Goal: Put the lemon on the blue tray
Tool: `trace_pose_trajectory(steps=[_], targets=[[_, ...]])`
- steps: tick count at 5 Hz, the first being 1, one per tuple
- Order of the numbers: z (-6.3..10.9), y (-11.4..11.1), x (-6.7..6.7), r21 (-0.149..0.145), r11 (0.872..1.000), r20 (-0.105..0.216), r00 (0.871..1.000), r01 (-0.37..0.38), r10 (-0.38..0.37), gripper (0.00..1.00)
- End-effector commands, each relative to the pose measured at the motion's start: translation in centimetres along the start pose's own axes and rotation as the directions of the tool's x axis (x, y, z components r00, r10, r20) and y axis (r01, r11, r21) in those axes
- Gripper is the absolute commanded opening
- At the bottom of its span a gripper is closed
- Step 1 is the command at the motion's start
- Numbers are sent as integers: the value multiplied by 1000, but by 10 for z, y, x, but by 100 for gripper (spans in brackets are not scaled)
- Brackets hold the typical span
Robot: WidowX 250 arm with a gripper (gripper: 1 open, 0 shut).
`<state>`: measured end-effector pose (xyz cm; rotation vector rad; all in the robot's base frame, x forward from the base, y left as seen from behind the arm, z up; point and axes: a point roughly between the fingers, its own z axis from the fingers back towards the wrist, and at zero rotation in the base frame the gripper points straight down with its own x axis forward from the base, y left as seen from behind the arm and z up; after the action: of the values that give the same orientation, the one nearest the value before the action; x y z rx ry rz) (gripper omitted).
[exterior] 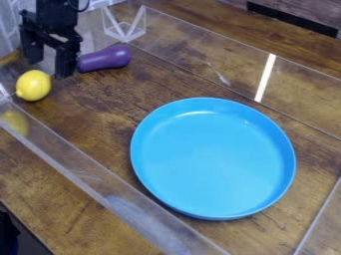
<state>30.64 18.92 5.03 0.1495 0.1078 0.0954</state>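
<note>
Gripper (48, 58) sits top-left of the view, pointing nearly straight down at the wooden table (160, 75). Jaws fully spread, nothing between them, 2 dark fingers (67, 57) visible with a clear gap.

Lemon (32, 86) is on the table just below and slightly left of the gripper in the picture, near the left edge. Looks like the fingertips are just above or beside it, but from this angle I can't tell if there's contact. It isn't gripped.

Purple eggplant-shaped object (104, 59) lies on the table just right of the gripper, long axis roughly sideways.

Blue tray (273, 179) is well apart from the lemon, lower right, flat on the table, with nothing in it. A clear plastic barrier (80, 169) runs along the table's near-left edge.
</note>
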Motion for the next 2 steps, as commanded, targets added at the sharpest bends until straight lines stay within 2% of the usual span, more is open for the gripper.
trace_pose_trajectory(steps=[1, 2], targets=[[-1, 3, 0, 3, 1000, 41, 999, 4, -4, 100], [-7, 4, -12, -1, 1000, 44, 999, 7, -7, 100]])
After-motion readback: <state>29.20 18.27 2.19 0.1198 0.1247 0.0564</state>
